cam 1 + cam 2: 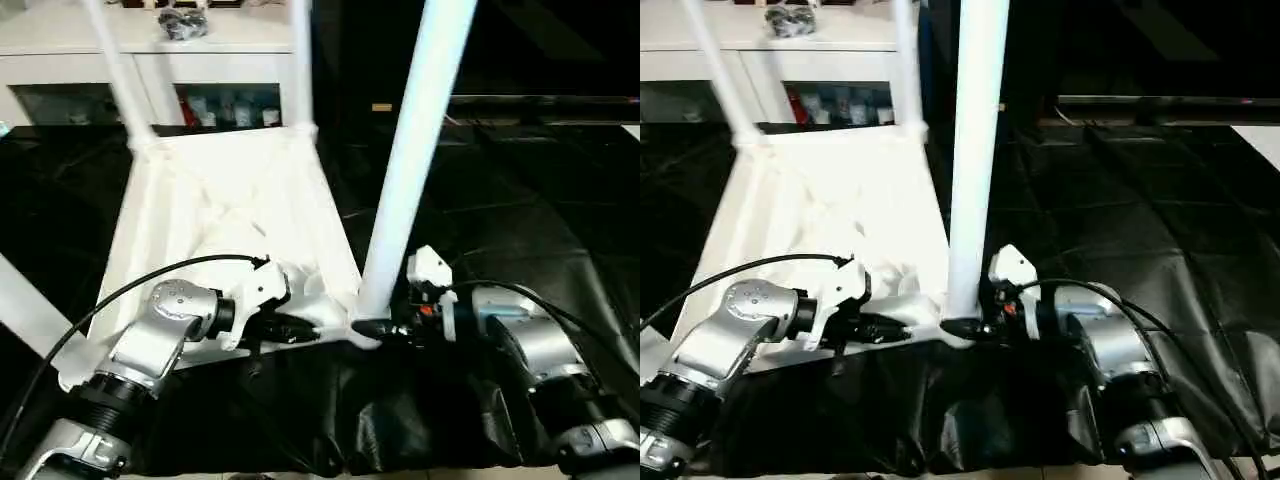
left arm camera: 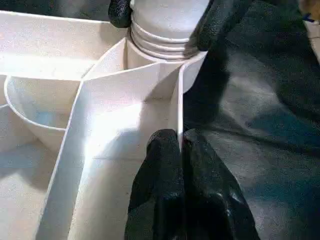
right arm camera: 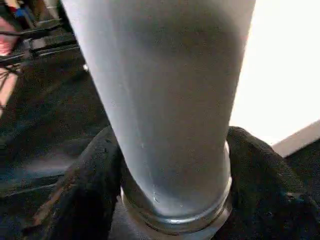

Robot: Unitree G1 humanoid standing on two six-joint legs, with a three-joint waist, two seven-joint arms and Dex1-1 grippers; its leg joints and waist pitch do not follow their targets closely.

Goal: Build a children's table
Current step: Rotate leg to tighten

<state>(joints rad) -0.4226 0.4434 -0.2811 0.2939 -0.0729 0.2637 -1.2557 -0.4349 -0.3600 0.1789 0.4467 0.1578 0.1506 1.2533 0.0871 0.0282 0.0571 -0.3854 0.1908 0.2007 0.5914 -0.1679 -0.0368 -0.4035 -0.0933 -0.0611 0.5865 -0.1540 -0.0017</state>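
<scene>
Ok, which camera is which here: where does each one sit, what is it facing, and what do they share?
Left and right eye views: on the head, looking down at the upturned tabletop, over both silver forearms.
Left wrist view: along the left gripper, shut on a tabletop rib.
Right wrist view: along the right gripper, its fingers around the near leg.
Shared: the near leg's base in its corner socket shows in both wrist views.

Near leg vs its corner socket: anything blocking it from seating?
Nothing visible. The near leg stands upright with its threaded base at the corner socket, the right gripper around that base. The left gripper pinches a tabletop rib beside the socket, not in the way.
</scene>
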